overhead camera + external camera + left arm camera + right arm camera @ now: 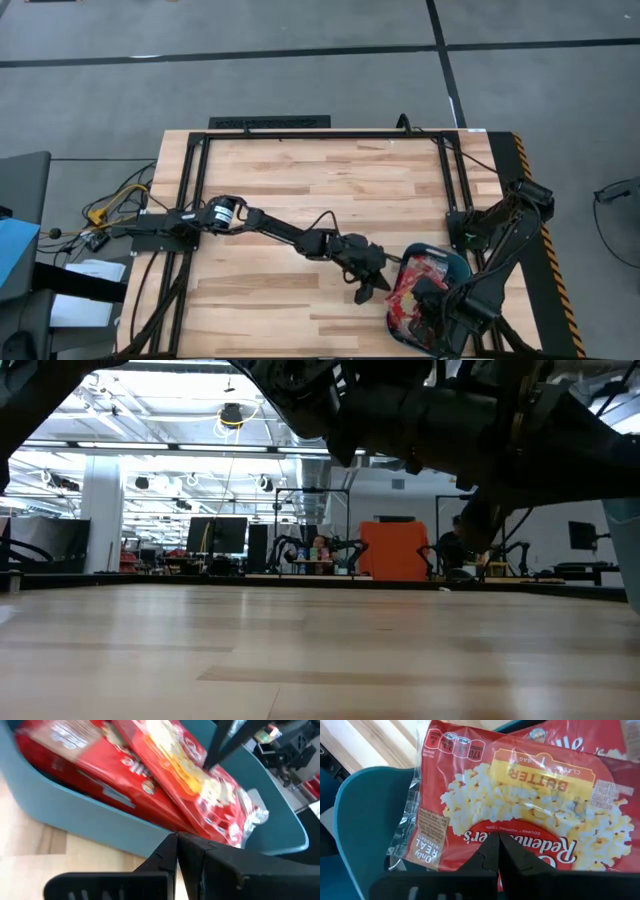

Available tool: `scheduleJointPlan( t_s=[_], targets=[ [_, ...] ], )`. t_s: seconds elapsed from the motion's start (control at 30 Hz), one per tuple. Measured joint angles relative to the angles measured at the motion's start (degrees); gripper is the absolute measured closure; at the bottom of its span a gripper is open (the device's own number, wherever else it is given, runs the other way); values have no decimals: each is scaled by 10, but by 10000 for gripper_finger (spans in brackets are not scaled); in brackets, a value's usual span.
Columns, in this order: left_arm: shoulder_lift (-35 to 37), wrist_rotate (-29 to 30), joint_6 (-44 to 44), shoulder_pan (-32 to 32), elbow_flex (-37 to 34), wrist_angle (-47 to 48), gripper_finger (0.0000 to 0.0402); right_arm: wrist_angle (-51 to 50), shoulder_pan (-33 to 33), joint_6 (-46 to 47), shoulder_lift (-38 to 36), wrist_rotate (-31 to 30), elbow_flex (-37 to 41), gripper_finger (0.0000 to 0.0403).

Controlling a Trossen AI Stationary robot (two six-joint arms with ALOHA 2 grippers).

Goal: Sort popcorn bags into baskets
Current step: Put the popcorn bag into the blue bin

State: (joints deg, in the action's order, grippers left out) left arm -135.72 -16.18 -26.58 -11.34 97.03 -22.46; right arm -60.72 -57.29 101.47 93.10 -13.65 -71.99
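A teal basket (455, 263) sits at the table's near right and holds several red popcorn bags (408, 296) piled flat. In the left wrist view, the top bag (195, 775) lies tilted across another bag (85, 755). My left gripper (366, 291) is shut (177, 845) and stands just outside the basket's left wall (100, 815). My right gripper (437, 312) is shut (497, 851) and points down over the top bag (520, 805), which shows a yellow popcorn picture inside the basket (365, 810). My right gripper's shut fingertips (216, 750) come from above, pointing down at the printed top face of the uppermost bag (205, 772). I cannot tell whether they touch it. The bag lies in the basket on the other bags.
A black metal frame (320, 133) borders the wooden table. Bare wood (300, 180) stretches across the table's left and far parts. In the low view both arms (420, 405) hang dark overhead, and the basket's wall (626, 550) shows at the right edge.
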Motion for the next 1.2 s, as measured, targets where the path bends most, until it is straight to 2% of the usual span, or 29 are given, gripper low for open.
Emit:
scheduleJointPlan(
  t_s=[0.17,0.3,0.37,0.53,0.77,1.0,1.2],
  targets=[
    [0,2,13,-3,0,8,401,-4,-1,4,0,-30,-18,373],
    [0,4,19,-2,0,8,401,-5,-2,2,0,-19,-41,385],
    [0,5,19,-2,0,5,401,-9,-3,14,0,7,-48,391],
    [0,2,19,-2,0,-2,401,-31,-10,78,0,116,-48,389],
    [0,-1,19,-5,0,-8,401,-72,-28,137,0,178,-48,375],
    [0,-1,12,-5,0,-11,401,-92,-30,146,0,181,-33,391],
    [0,-11,4,-8,0,-11,401,-98,-22,142,0,173,13,376]
  ],
)
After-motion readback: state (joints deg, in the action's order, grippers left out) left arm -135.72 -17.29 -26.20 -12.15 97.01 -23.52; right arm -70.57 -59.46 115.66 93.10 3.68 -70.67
